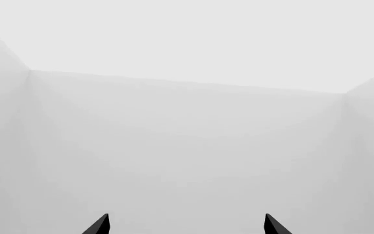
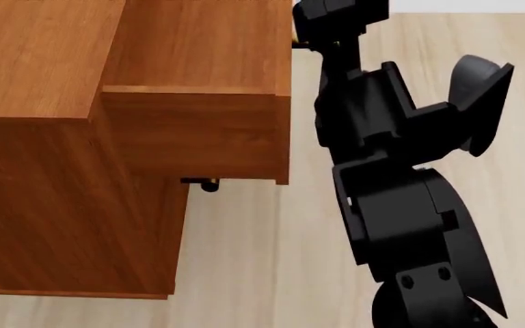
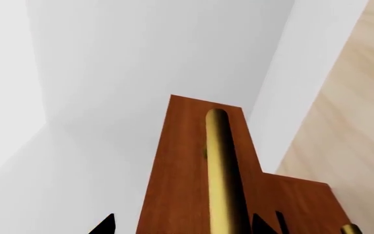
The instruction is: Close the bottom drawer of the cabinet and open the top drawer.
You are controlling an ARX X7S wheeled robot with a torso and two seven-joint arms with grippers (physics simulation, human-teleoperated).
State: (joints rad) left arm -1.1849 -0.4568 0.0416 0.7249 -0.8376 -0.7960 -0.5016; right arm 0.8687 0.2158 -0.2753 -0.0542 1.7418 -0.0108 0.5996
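Here, at the head view's upper edge, the right gripper [image 3: 183,225] straddles the brass bar handle [image 3: 218,165] of the top drawer [image 2: 194,89], jaws parted either side of its long axis, while the left gripper [image 1: 185,225], open, faces a blank wall.

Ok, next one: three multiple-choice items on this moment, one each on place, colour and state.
1. The right gripper is: A at the top drawer's handle; B on the cabinet's top; C under the cabinet.
2. That handle is: A black; B brass; C white.
3. The top drawer is: A flush shut; B removed; C pulled out.
A: the bar lies between its jaws in the right wrist view. B: it shines gold. C: its box juts past the cabinet in the head view.
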